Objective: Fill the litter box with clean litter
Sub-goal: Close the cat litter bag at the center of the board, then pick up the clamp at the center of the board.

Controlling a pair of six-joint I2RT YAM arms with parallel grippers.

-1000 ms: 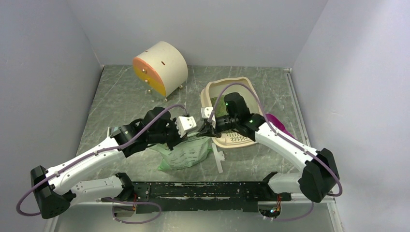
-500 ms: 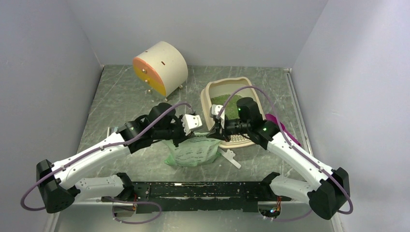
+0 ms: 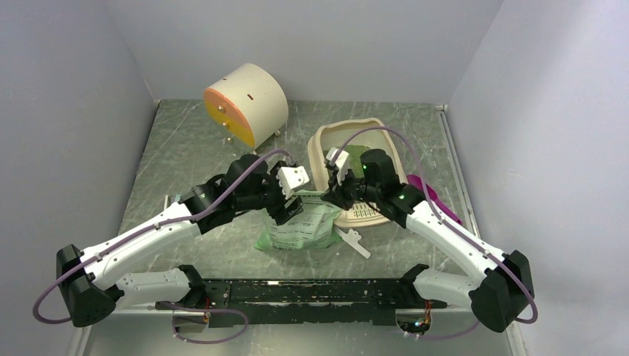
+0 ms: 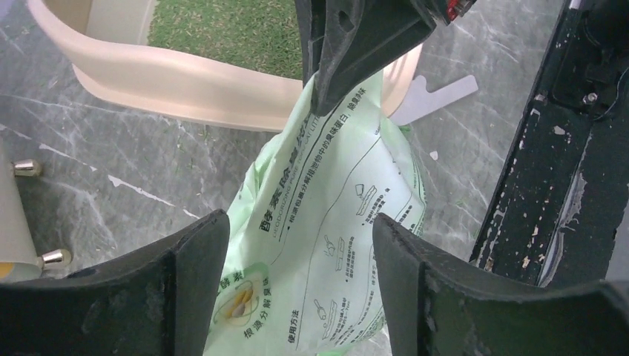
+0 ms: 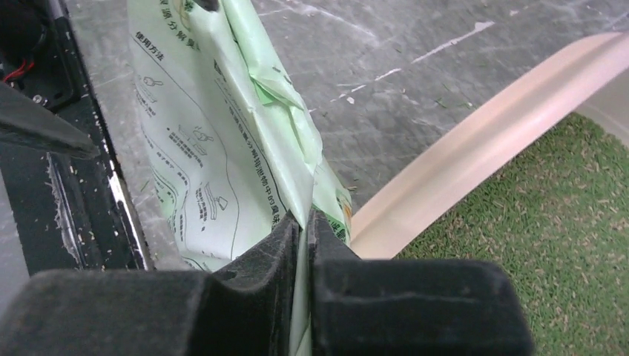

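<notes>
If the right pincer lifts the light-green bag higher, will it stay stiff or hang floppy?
Probably floppy: the light-green bag stands creased on the table below the right pincer, which pinches only its top edge. It bulges at the bottom and looks filled, so it is likely not light. The smooth film might slip, as the left pincer stands open, not gripping it.

Litter box [image 3: 319, 142]: beige. Clean litter [image 3: 355, 154]: grainy green. Bag [image 3: 303, 227]: pale green, dark print. Cabinet [image 3: 261, 98]: cream, orange face. Surface [image 3: 189, 148]: grey, white-veined.

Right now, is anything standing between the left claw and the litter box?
Yes. The bag, pinched at its top by the right claw, stands on the table in front of the open left claw, between it and the box.
</notes>
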